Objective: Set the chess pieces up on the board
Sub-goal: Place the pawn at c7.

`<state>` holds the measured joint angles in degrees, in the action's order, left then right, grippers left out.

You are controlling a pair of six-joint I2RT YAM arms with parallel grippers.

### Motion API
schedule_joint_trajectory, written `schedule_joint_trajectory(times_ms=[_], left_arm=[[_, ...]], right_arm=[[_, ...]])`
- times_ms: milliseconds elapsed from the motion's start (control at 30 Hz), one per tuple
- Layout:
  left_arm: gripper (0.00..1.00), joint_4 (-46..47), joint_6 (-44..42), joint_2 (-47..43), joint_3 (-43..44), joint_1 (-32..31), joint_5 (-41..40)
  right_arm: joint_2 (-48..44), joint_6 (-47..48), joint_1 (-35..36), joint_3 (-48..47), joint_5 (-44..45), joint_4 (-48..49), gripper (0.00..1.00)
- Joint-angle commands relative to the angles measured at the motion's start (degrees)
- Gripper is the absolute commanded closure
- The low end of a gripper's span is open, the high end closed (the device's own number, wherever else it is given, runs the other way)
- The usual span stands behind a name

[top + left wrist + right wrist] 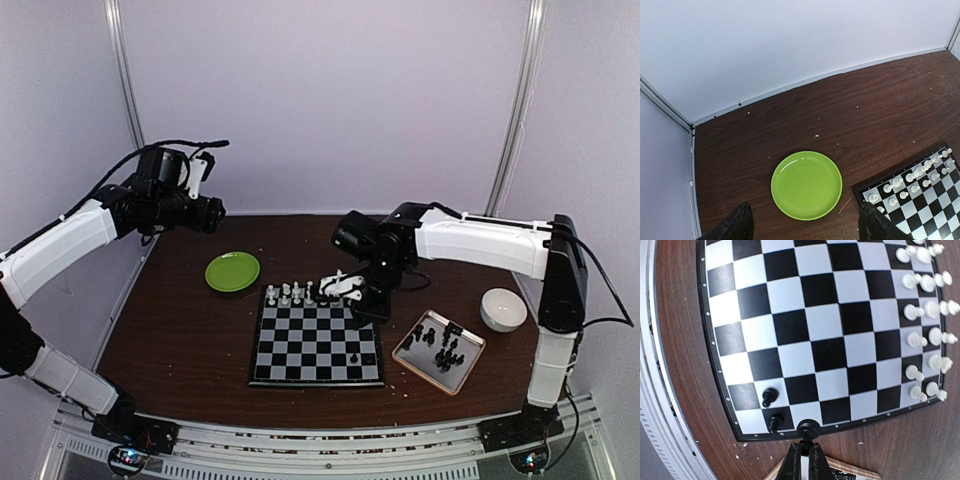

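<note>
One board (300,350) lies flat in the middle of the table (170,330), in front of both arms. The white chess pieces (920,340) stand in two rows along its far edge, too crowded for me to count with certainty. Two black pieces (769,396) stand on neighbouring squares in one near corner. A third black piece (808,429) is pinched in the closed right gripper (806,445), over the board's border just beside those two. It doesn't touch the board.

From above I also see one tan-rimmed tray (405,358) just right of the board, with a cluster of black pieces in it, and one white bowl (503,308) beyond that. Neither shows clearly from the wrists.

The left wrist view alone shows the left gripper (805,215) with its jaws wide apart, holding nothing, above one green plate (806,185) left of the board.

Only the right wrist view shows tiny marks printed along the board's border, too small to read.
</note>
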<state>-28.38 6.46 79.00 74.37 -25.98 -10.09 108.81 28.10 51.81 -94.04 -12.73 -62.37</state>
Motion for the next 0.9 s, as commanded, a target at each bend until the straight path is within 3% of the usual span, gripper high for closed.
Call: schedule_joint_trajectory(times_ms=[0, 867], left_arm=[[0.27, 1.78, 0.66, 0.45, 0.51, -0.20, 0.95], [0.27, 1.75, 0.64, 0.00, 0.51, -0.19, 0.78]], right_arm=[[3.53, -0.02, 3.02, -4.88, -0.36, -2.56, 0.96], [13.48, 0.18, 7.25, -9.38, -1.70, -5.09, 0.94]])
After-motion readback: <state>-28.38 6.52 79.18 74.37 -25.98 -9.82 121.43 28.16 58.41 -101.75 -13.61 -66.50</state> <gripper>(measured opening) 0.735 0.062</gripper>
